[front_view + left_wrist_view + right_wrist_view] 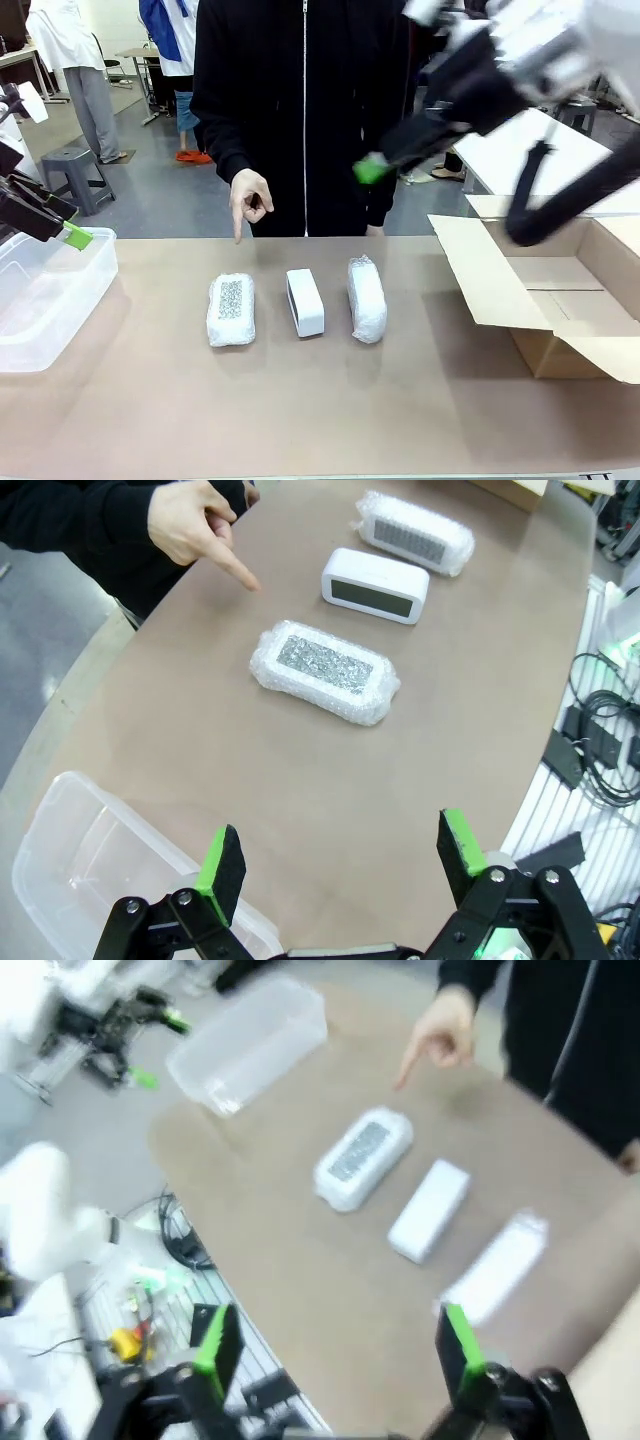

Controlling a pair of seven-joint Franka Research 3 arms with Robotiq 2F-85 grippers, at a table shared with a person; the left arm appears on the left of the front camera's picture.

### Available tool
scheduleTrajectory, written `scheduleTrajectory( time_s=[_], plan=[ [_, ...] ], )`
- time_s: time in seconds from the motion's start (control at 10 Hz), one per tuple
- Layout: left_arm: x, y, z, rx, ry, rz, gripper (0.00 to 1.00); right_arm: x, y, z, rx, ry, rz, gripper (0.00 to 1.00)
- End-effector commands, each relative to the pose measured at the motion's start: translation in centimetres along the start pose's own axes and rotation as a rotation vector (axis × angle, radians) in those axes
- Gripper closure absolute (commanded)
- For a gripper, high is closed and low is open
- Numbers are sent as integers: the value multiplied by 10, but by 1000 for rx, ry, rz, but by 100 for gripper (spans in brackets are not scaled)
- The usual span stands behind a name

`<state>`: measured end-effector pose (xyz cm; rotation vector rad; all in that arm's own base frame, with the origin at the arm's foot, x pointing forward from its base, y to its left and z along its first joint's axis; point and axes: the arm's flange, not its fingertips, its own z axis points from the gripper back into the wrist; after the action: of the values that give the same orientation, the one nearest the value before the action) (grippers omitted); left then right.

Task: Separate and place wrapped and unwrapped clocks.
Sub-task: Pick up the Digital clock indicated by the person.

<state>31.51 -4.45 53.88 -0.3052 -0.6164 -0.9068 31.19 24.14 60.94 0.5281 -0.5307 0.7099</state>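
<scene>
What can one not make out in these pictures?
- Front view: the inside of the cardboard box is partly hidden by the right arm and cut off by the right edge.
- Front view: the plastic tub is cut off by the left edge.
- Right wrist view: blur hides the wrapping on the lower-right bundle.

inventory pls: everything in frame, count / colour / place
grey-patch wrapped clock: 1, white bubble wrap, left end of the centre row
bare clock: 1, white, middle of the row
plain wrapped clock: 1, white bubble wrap, right end of the row
plastic bin: 1, clear, table's left side
cardboard box: 1, brown, open, table's right side
table: 1, tan
person's hand: 1, pointing down, far edge near the grey-patch clock
left pincer: 1, black with green pads, open, over the bin
right pincer: 1, black with green pads, open, raised above the table
</scene>
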Motion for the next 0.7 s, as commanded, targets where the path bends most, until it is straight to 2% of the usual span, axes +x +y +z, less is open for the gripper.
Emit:
scheduleTrajectory(
  time_s=[0.0,0.1,0.2,0.3,0.5,0.6],
  plan=[
    [-1,2,0,-9,-12,-5,0,56,26,-55,-75,127,-198,0],
    [-1,2,0,-9,-12,-5,0,70,38,-90,-106,167,-277,0],
    [-1,2,0,-9,-12,-5,0,78,45,-127,-118,233,-290,0],
    [-1,2,0,-9,-12,-5,0,83,47,-164,-152,249,-320,0],
    [-1,2,0,-9,-12,-5,0,78,42,-239,-169,351,-372,0],
    [-1,2,0,-9,-12,-5,0,69,39,-263,-173,355,-408,0]
  ],
)
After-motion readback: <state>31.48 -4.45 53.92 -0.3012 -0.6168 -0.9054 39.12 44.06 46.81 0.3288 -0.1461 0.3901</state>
